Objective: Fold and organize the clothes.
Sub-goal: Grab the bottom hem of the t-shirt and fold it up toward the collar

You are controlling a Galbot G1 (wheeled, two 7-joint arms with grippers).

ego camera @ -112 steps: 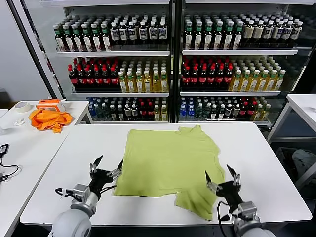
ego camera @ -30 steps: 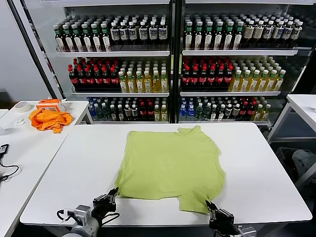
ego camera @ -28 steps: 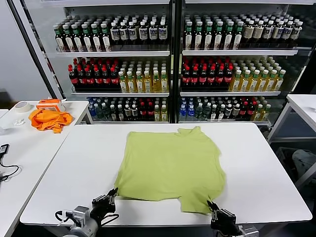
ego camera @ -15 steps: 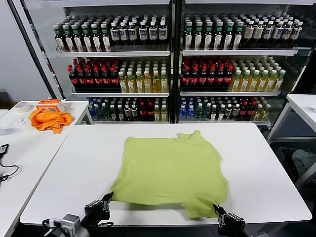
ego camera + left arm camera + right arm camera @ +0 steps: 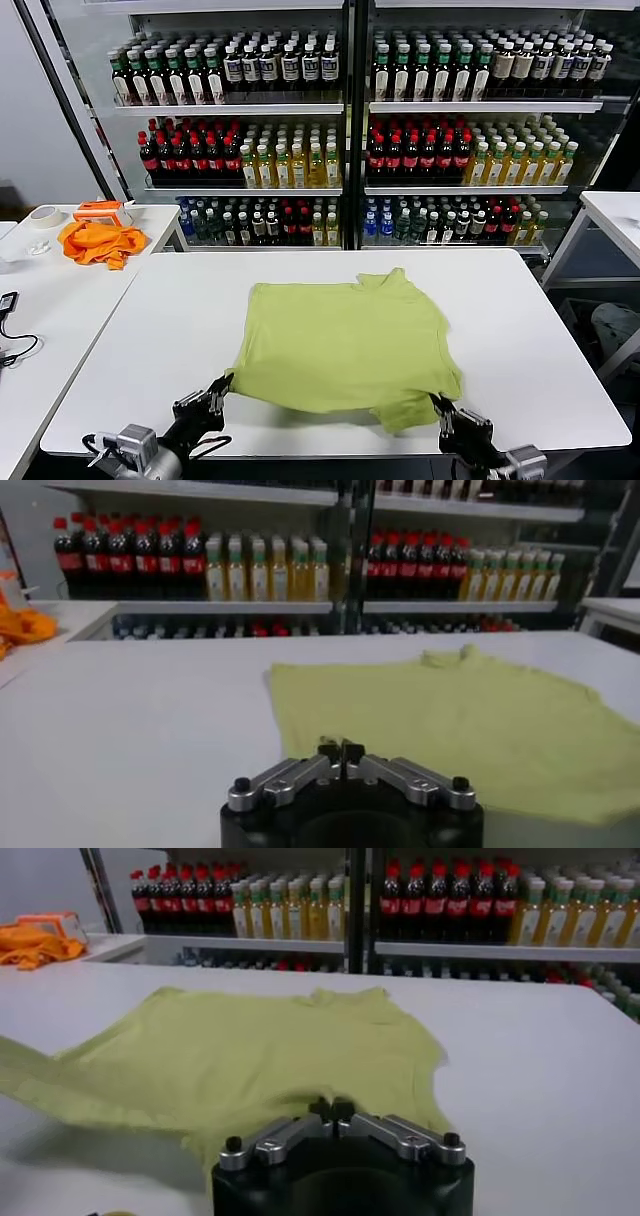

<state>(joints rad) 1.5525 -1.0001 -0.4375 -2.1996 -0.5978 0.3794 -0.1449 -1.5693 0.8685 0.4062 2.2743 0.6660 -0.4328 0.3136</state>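
The lime yellow-green T-shirt (image 5: 345,345) lies spread on the white table (image 5: 520,330), collar toward the right; no printed graphic shows. Its near edge is lifted and bunched at both front corners. My left gripper (image 5: 220,387) is at the table's front left and shut on the shirt's near left corner; in the left wrist view the jaws (image 5: 340,748) meet on the shirt (image 5: 450,720). My right gripper (image 5: 441,406) is at the front right and shut on the near right corner; in the right wrist view the jaws (image 5: 331,1110) pinch the shirt (image 5: 250,1058).
A bright orange cloth (image 5: 98,242), a tape roll (image 5: 43,215) and a cable (image 5: 10,300) lie on the side table at the left. Shelves of bottles (image 5: 345,130) stand behind the table. Another white table (image 5: 615,215) is at the right.
Both grippers went from open above the table to shut on the shirt's near corners. The shirt has slid toward the front edge, its near edge lifted and the loose flap drawn in.
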